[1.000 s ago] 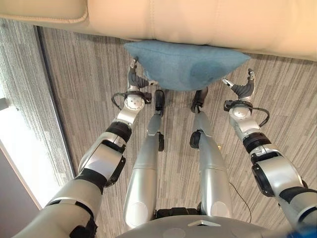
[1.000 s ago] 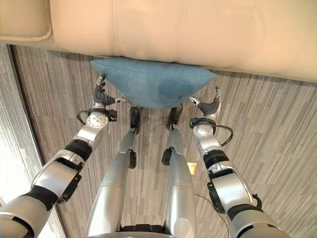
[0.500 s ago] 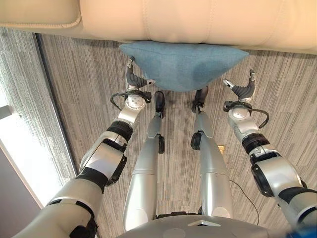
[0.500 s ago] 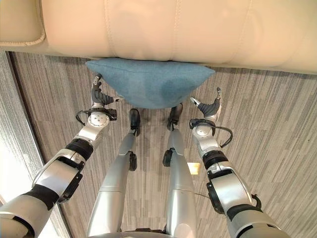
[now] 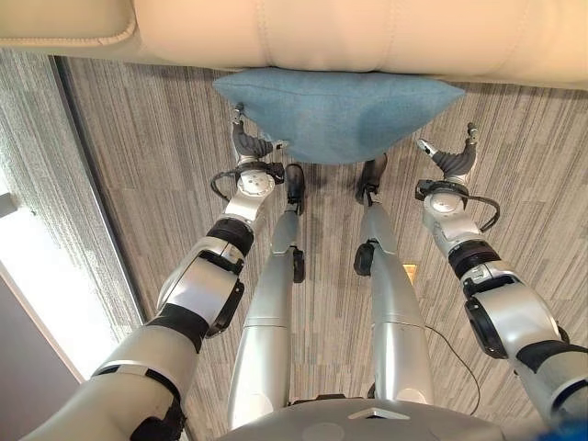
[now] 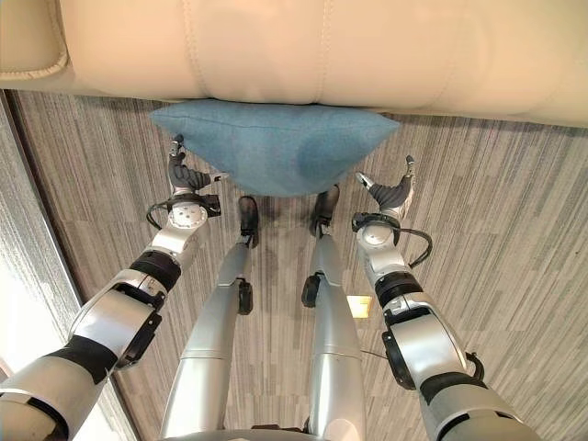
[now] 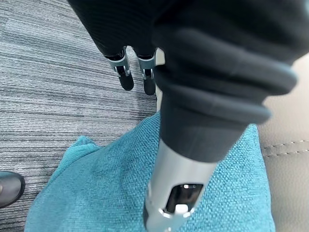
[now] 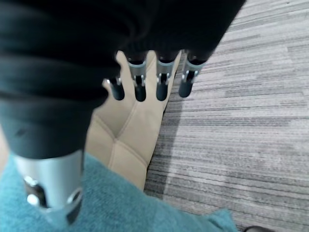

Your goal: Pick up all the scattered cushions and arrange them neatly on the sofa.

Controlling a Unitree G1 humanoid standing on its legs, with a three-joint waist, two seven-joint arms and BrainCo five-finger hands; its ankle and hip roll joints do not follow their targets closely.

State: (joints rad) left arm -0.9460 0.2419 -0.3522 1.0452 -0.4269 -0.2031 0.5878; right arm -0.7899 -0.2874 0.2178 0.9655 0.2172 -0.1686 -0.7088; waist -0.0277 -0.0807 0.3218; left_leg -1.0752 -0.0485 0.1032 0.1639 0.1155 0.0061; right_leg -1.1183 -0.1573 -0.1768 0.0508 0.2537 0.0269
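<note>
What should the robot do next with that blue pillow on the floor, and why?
Probably bring both hands inward to squeeze the blue cushion. It lies on the floor against the base of the sofa, not on the seat. The left hand is at its left end with the thumb on the fabric, the right hand is open just off its right corner, so neither grips it yet.

Cushion lies against sofa front, between both hands.
</note>
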